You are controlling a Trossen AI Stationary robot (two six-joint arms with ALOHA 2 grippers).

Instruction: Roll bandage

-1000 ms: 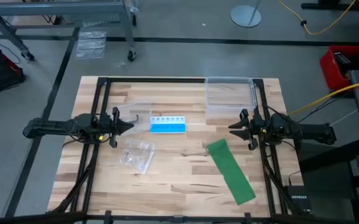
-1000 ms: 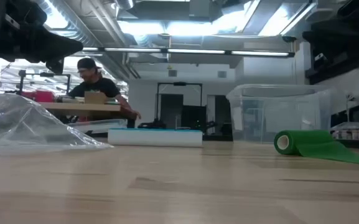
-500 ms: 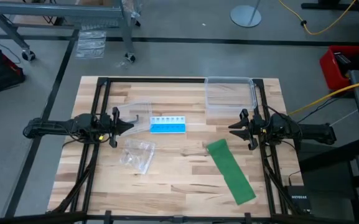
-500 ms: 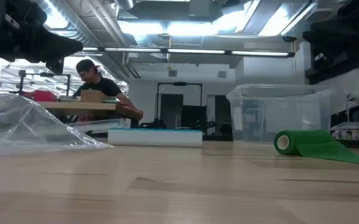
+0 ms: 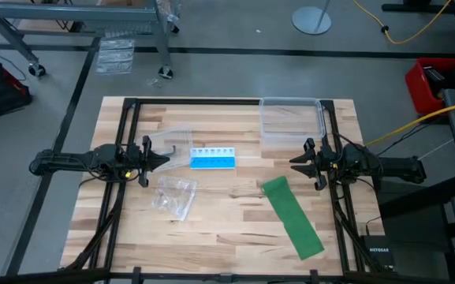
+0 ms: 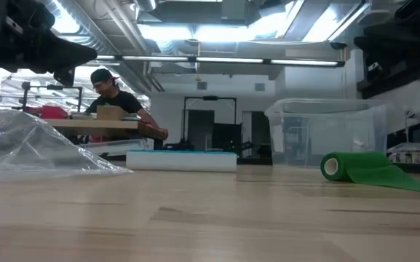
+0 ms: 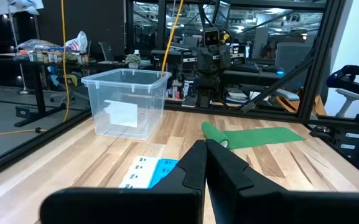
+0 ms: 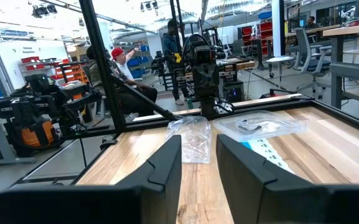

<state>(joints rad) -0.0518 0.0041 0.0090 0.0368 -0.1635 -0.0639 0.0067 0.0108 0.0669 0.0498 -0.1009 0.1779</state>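
Note:
The green bandage (image 5: 292, 217) lies flat on the table at the near right, running slantwise. Its far end (image 5: 274, 187) is rolled up a little, and the low view shows this as a small roll (image 6: 331, 167). The bandage also shows in the left wrist view (image 7: 254, 135). My left gripper (image 5: 166, 159) hovers at the table's left, shut and empty, fingertips together (image 7: 205, 149). My right gripper (image 5: 293, 163) hovers at the table's right, just beyond the bandage's rolled end. It is open and empty, with a gap between its fingers (image 8: 198, 146).
A clear plastic box (image 5: 292, 120) stands at the far right. A blue and white pill organizer (image 5: 212, 160) lies at the middle, with a small clear plastic bag (image 5: 174, 197) near left of it. A person (image 6: 111, 94) is in the room behind the table.

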